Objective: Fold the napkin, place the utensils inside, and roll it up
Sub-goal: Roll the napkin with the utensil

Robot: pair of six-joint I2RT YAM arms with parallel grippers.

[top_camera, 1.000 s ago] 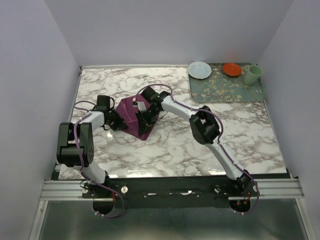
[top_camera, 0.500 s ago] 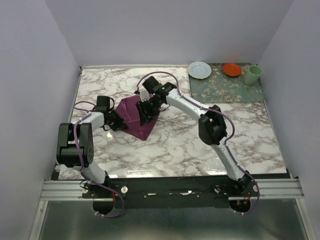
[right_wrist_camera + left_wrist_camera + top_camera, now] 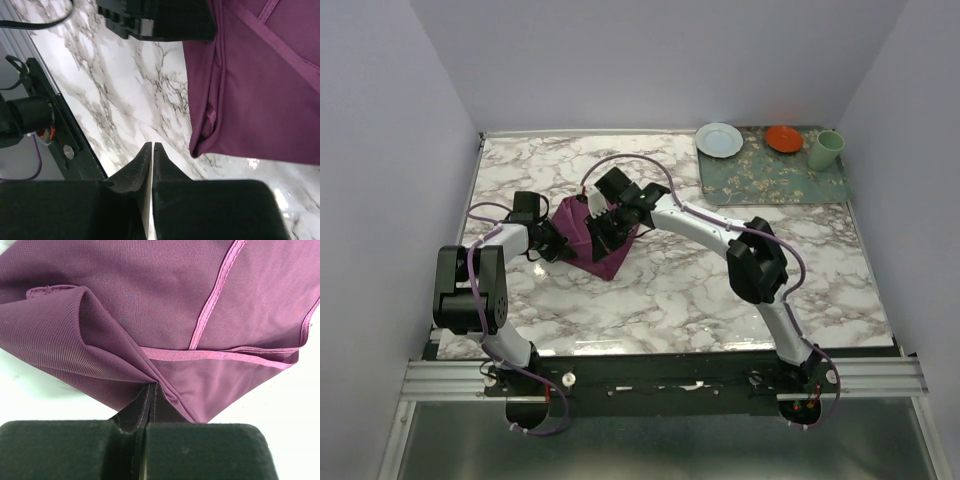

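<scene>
The plum-purple napkin (image 3: 582, 232) lies bunched and partly folded on the marble table, left of centre. My left gripper (image 3: 556, 243) is shut on its near edge; in the left wrist view the cloth (image 3: 150, 305) gathers into a pinch at the fingertips (image 3: 151, 385). My right gripper (image 3: 603, 232) hangs over the napkin's right part. In the right wrist view its jaws (image 3: 152, 145) stand together over bare marble with nothing between them, and the napkin's folded corner (image 3: 260, 100) lies just to the right, apart from them. The utensils are out of view.
A green floral mat (image 3: 770, 175) lies at the back right, with a pale plate (image 3: 719, 139), an orange dish (image 3: 783, 138) and a green cup (image 3: 826, 149) on it. Grey walls enclose the table on three sides. The left gripper's black body (image 3: 150, 20) shows beside the napkin.
My right gripper rose over the napkin and its jaws came together. The napkin's shape and width look about the same. The left gripper kept its hold and place.
</scene>
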